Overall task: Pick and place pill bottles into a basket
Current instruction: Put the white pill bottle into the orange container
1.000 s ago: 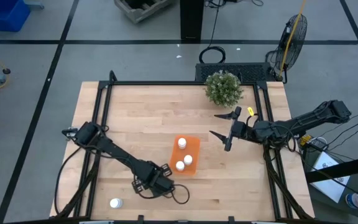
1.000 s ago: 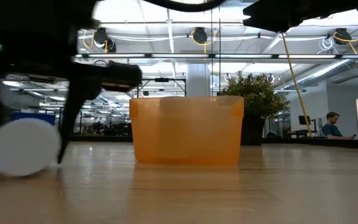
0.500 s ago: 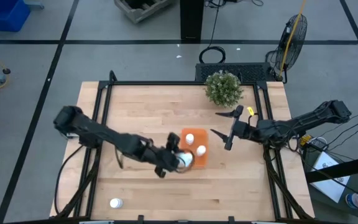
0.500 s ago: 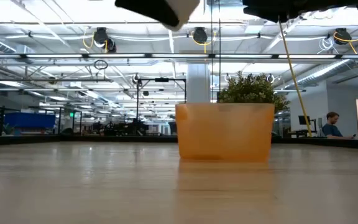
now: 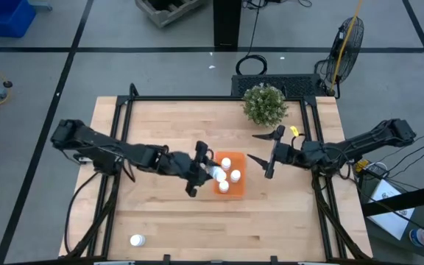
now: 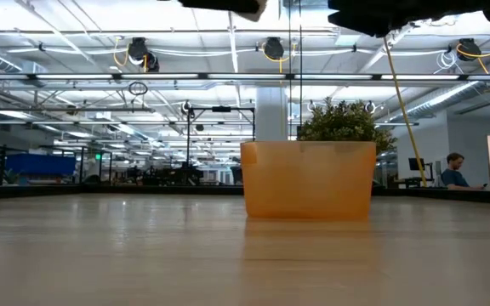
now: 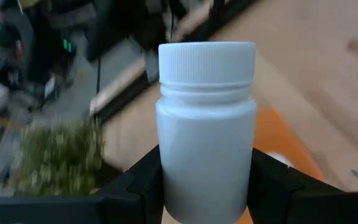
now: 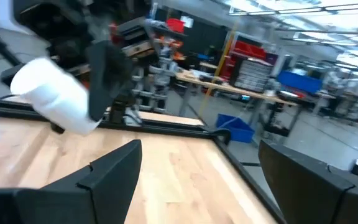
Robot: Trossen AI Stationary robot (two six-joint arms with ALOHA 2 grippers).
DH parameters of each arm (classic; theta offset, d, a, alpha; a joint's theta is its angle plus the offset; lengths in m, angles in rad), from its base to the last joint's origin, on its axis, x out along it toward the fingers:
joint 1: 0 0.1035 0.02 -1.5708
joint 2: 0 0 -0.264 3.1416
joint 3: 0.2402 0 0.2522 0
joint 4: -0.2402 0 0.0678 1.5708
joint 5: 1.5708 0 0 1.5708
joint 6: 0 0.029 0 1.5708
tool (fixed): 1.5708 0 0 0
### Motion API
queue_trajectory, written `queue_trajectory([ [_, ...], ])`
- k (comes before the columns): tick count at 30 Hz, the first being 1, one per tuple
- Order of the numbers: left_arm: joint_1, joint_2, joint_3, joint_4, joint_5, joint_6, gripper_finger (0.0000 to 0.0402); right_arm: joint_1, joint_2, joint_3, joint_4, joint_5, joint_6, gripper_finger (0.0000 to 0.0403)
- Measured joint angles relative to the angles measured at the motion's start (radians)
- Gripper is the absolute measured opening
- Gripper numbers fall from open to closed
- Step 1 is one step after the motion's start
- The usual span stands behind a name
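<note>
From above, the orange basket (image 5: 225,177) sits near the middle of the wooden desk (image 5: 160,140). Three small white pill bottles (image 5: 235,175) stand inside the basket. The left gripper (image 5: 202,168) is at the basket's left edge, and its jaws hold a fourth white bottle (image 5: 213,173) lying sideways over that edge. One more bottle, the far bottle (image 5: 136,240), stands well away from the basket, near the front left corner of the desk. The right gripper (image 5: 265,153) hangs just to the right of the basket with its jaws spread wide and nothing in them. A green plant (image 5: 264,104) stands behind the basket, toward the back right of the desk.

From desk height, the basket (image 6: 308,180) rests flat on the desk (image 6: 143,255). The plant (image 6: 344,124) shows up behind the basket. Dark arm parts cross the top, above the basket. A person (image 6: 455,170) sits far off in the room, to the right of the basket.

In the left wrist view, the fourth white bottle (image 7: 205,124) fills the middle, with its ribbed cap on top. The two dark fingers (image 7: 142,180) press on both sides of it. A bit of the basket (image 7: 278,140) shows past the bottle, and the plant (image 7: 58,152) is blurry farther off.

In the right wrist view, the two dark fingers (image 8: 98,177) stand wide apart. Beyond them, the left gripper (image 8: 107,78) holds the fourth white bottle (image 8: 55,96) tilted above the desk (image 8: 166,180).
</note>
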Motion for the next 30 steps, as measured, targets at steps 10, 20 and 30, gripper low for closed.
queue_trajectory([
  [10,0.167,0.001,-0.159,0.48,0.198,0.065,0.0172,-0.02,0.089,0.0,0.154,-0.043,-0.024,0.0313],
  [20,0.302,0.012,-0.201,0.632,0.341,0.015,0.0172,-0.048,0.169,0.0,0.326,-0.132,-0.026,0.0313],
  [30,0.347,0.05,-0.2,0.735,0.454,-0.041,0.0172,-0.119,0.223,0.008,0.411,-0.221,0.011,0.0313],
])
